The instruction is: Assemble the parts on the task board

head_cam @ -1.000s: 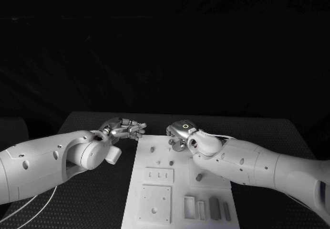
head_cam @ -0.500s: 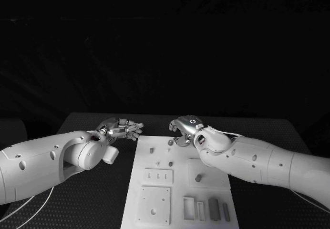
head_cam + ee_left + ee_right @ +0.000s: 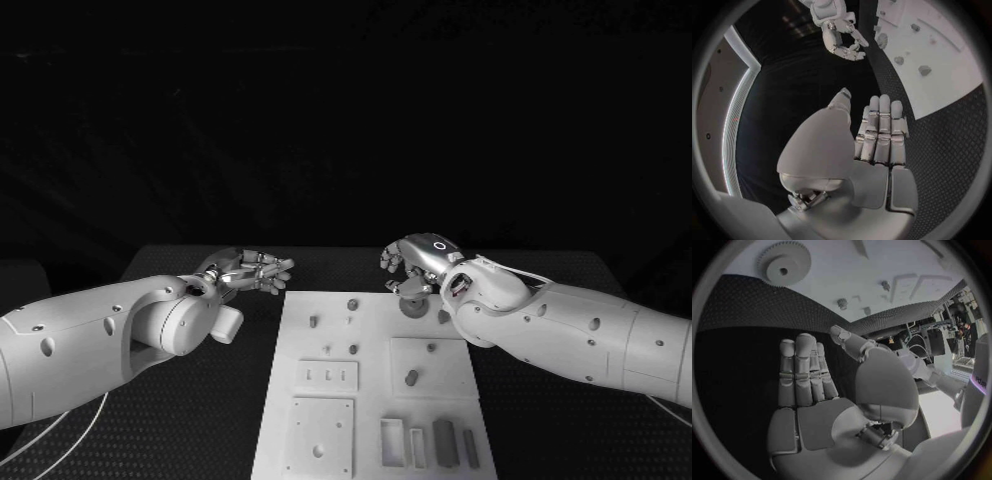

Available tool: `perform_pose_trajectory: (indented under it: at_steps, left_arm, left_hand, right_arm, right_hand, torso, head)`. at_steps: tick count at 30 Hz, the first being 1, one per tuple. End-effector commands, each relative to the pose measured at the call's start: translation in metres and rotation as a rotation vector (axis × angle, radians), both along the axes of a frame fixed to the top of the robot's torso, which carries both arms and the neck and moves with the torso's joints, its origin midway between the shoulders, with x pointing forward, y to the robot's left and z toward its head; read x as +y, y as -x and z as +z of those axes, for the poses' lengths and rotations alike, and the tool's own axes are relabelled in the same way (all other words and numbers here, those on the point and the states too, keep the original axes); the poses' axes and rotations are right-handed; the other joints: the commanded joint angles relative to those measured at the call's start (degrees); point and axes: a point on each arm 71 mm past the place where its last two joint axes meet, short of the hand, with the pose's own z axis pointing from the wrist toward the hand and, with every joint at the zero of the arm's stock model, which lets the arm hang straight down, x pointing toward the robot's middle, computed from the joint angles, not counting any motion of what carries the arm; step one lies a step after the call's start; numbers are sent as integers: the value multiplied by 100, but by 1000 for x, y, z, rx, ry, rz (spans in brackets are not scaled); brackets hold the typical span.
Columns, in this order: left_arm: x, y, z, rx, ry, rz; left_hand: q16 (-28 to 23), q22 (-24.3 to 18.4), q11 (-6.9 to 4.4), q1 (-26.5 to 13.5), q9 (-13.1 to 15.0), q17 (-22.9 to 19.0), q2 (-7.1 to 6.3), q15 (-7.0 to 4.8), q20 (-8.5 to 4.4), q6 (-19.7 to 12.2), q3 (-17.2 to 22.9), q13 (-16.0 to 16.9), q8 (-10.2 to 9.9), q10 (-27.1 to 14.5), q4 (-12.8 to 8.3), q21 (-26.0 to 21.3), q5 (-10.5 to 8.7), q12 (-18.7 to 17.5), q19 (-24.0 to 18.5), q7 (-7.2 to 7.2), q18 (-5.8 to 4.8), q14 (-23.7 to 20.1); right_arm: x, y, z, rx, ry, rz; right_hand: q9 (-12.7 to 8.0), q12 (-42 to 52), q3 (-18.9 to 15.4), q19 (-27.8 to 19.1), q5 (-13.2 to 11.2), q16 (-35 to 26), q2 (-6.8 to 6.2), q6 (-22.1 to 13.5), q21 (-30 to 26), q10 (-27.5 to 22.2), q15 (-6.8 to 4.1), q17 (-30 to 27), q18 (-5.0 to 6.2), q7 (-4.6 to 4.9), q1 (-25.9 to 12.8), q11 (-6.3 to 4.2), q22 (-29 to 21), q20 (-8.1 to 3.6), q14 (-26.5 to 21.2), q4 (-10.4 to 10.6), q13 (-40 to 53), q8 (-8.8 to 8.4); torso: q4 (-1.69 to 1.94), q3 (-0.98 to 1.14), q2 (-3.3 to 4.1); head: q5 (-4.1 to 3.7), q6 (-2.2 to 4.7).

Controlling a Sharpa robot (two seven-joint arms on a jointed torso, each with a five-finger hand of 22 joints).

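We see the task board (image 3: pixel 335 400) in the middle of the worktop (image 3: pixel 188 420), long axis running away from us. Left hand (image 3: pixel 248 270) hovers beyond the board's far-left corner, off the board. Right hand (image 3: pixel 418 265) sits over the far-right corner, just above a gear (image 3: pixel 784 262) lying flat there. Small pegs (image 3: pixel 353 303) stand in the far half; raised plates sit mid-board; slotted blocks (image 3: pixel 444 442) line the near-right edge.

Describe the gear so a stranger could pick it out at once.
Find the white task board mid-table, then its far right corner beside the right hand. The gear lies flat there: a toothed disc with a centre hole, far wider than the small pegs nearby.
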Motion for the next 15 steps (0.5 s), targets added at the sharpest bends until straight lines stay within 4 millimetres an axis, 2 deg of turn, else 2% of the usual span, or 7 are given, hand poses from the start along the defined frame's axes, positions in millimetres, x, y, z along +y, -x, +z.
perform_pose_trajectory:
  at_steps: [1, 4, 6, 8, 11, 12, 15]
  left_arm:
    - [-2, -2, 2, -20, 5, -10]
    - [-3, -2, 2, -18, 5, -12]
    - [-3, -2, 2, -18, 5, -12]
    - [-3, -2, 2, -17, 5, -14]
    - [-3, -2, 1, -16, 5, -14]
    - [-2, -2, 1, -15, 5, -15]
    - [-4, -3, 1, -14, 5, -19]
  left_hand:
    - [-21, 33, -4, 43, 10, 7, -1, -3, 15, -3, -42, 4, -28, 14, 11, 31, -32, 10, -31, -20, 74, 49]
    - [-24, 32, -1, 46, 16, 9, 6, -3, 15, -2, -46, 1, -31, -4, 11, 31, -32, -4, -30, -19, 74, 50]
    - [-25, 32, 0, 47, 18, 10, 7, -2, 15, -1, -48, 1, -32, -8, 11, 32, -33, -8, -30, -18, 74, 49]
    - [-26, 31, 1, 48, 20, 10, 8, -2, 15, 0, -50, 0, -33, -13, 11, 32, -33, -12, -31, -17, 74, 49]
    - [-27, 31, 3, 48, 22, 11, 9, -2, 15, 1, -52, 0, -34, -18, 12, 32, -33, -16, -31, -16, 74, 49]
    - [-28, 31, 3, 48, 22, 11, 10, -2, 15, 1, -53, 0, -35, -19, 12, 32, -33, -17, -31, -16, 74, 49]
    - [-29, 30, 2, 49, 25, 11, 13, -2, 16, 1, -55, -1, -36, -25, 12, 32, -33, -22, -31, -15, 74, 48]
  right_arm:
    - [-6, -1, -7, 99, 35, 14]
    - [-15, -4, -10, 124, 66, -5]
    - [-19, -5, -11, 136, 76, -15]
    - [-22, -6, -12, 152, 90, -23]
    - [-25, -7, -14, 167, 114, -41]
    - [-26, -8, -15, 173, 126, -43]
    - [-28, -9, -18, 205, 148, -52]
  right_hand:
    - [-6, 47, -114, -8, 6, 21, 7, 0, 23, 101, -36, 3, 261, 7, -143, -17, 93, -3, -21, 11, 33, 10]
    - [-32, 12, -286, -110, -7, -24, 8, -104, -20, 62, -30, -12, 262, 36, -232, -3, 81, 16, -128, 5, 77, -41]
    - [-47, -116, -358, -282, -58, -111, 4, -165, -118, -150, 50, -43, 244, 39, -261, 75, 58, 69, -308, -24, 57, -67]
    - [-69, -194, -500, -389, -91, -119, 1, -239, -155, -277, 108, -37, 226, 37, -364, 138, 68, 117, -426, -14, 51, -101]
    - [-90, -142, -709, -510, -100, -51, 4, -325, -159, -189, 102, -1, 229, -12, -445, 115, 103, 160, -577, 6, 148, -126]
    - [-92, -104, -718, -520, -108, -33, 4, -336, -154, -128, 87, 5, 237, -10, -411, 99, 107, 163, -594, 0, 187, -127]
    - [-86, 106, -765, -534, -125, 43, 0, -383, -116, 140, -7, 43, 248, 17, -281, 1, 120, 175, -631, -51, 396, -125]
  torso:
    - [-54, 30, -42]
    - [-73, 42, -65]
    - [-81, 44, -71]
    - [-92, 55, -75]
    - [-95, 67, -70]
    - [-89, 60, -68]
    - [-88, 61, -70]
  head:
    - [1, -25]
    - [-19, 0]
    - [-16, -20]
    - [-4, -20]
    - [-2, -13]
    - [-7, -2]
    - [-30, -5]
